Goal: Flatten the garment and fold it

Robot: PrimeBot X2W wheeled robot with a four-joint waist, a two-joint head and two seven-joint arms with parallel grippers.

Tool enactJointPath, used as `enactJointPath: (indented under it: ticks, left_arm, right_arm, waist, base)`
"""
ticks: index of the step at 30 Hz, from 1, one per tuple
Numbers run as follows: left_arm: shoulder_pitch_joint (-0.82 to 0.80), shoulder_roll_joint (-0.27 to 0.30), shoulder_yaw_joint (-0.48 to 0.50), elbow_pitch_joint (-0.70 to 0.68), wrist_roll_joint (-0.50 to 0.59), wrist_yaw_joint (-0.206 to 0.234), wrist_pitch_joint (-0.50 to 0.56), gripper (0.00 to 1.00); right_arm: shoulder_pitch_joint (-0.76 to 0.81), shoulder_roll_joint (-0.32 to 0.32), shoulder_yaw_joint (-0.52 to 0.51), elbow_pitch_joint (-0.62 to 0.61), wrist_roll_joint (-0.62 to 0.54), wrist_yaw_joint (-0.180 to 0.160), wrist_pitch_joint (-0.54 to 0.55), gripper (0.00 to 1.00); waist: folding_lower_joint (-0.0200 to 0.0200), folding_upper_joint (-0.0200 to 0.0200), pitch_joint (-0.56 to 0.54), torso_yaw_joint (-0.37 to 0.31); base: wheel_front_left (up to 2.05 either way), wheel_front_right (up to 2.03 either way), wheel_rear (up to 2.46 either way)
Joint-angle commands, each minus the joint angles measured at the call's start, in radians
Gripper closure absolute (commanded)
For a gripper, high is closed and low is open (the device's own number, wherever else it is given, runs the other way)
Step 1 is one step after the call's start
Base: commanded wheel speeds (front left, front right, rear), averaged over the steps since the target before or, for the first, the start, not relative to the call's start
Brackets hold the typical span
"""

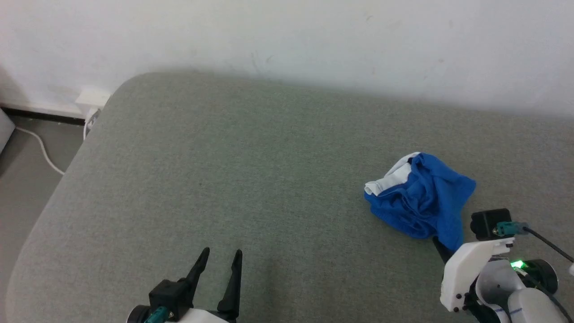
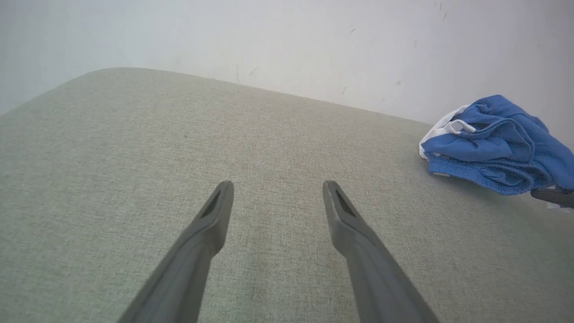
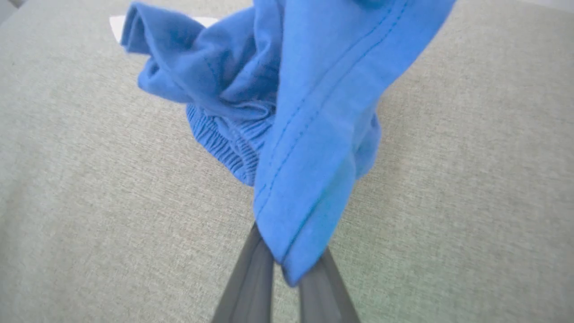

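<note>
1. We judge flattening as barely begun. Our right claw (image 3: 287, 273) pinches a hem corner of the crumpled blue shorts (image 1: 421, 202), heaped at the right of the cushion (image 1: 224, 157).
2. Our left claw (image 1: 222, 251) is spread and empty at near left, well apart from the cloth.
3. Next, we think, that hem must be drawn out, with the left claw taking another corner.

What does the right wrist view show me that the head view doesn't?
Right wrist view: the stitched hem pinched in the shut right gripper, plus the ribbed waistband close up. Head view: the open left gripper idle over bare cushion, the wall, a floor cable. Both: the garment, crumpled, on the cushion.
</note>
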Motion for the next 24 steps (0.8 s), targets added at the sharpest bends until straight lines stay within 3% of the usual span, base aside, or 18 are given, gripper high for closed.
enactJointPath:
  ticks: [1, 8, 16, 17, 18, 24]
  left_arm:
    - [0.004, -0.005, 0.003, 0.001, 0.0, -0.001, -0.005, 0.0]
    - [-0.002, -0.006, -0.002, -0.006, -0.011, 0.005, -0.005, 0.0]
    - [-0.025, -0.006, -0.018, 0.0, -0.017, 0.009, -0.005, 0.0]
    - [-0.026, -0.006, -0.019, 0.001, -0.018, 0.009, -0.005, 0.0]
    - [-0.028, -0.006, -0.02, 0.002, -0.018, 0.009, -0.005, 0.0]
    - [-0.029, -0.006, -0.023, 0.004, -0.025, 0.01, -0.005, 0.0]
  right_arm:
    - [0.034, 0.003, -0.018, -0.046, 0.021, -0.001, 0.005, 1.0]
    - [0.189, -0.001, -0.138, -0.209, 0.041, -0.001, 0.095, 1.0]
    - [0.269, 0.024, -0.239, -0.157, -0.014, -0.001, 0.126, 1.0]
    - [0.271, 0.026, -0.237, -0.15, -0.029, -0.001, 0.121, 0.2]
    - [0.269, 0.028, -0.239, -0.146, -0.045, -0.001, 0.106, 0.0]
    - [0.219, 0.052, -0.241, -0.192, -0.068, -0.001, -0.033, 0.0]
  waist:
    - [-0.0001, -0.0001, -0.031, -0.066]
    - [-0.0001, -0.0001, -0.039, -0.185]
    - [-0.0001, -0.0001, -0.033, -0.228]
    - [-0.0001, -0.0001, -0.033, -0.228]
    - [-0.0001, -0.0001, -0.032, -0.228]
    - [-0.0001, -0.0001, -0.038, -0.231]
  base:
    - [0.0, 0.0, 0.0]
    - [0.0, 0.0, 0.0]
    - [0.0, 0.0, 0.0]
    - [0.0, 0.0, 0.0]
    - [0.0, 0.0, 0.0]
    - [0.0, 0.0, 0.0]
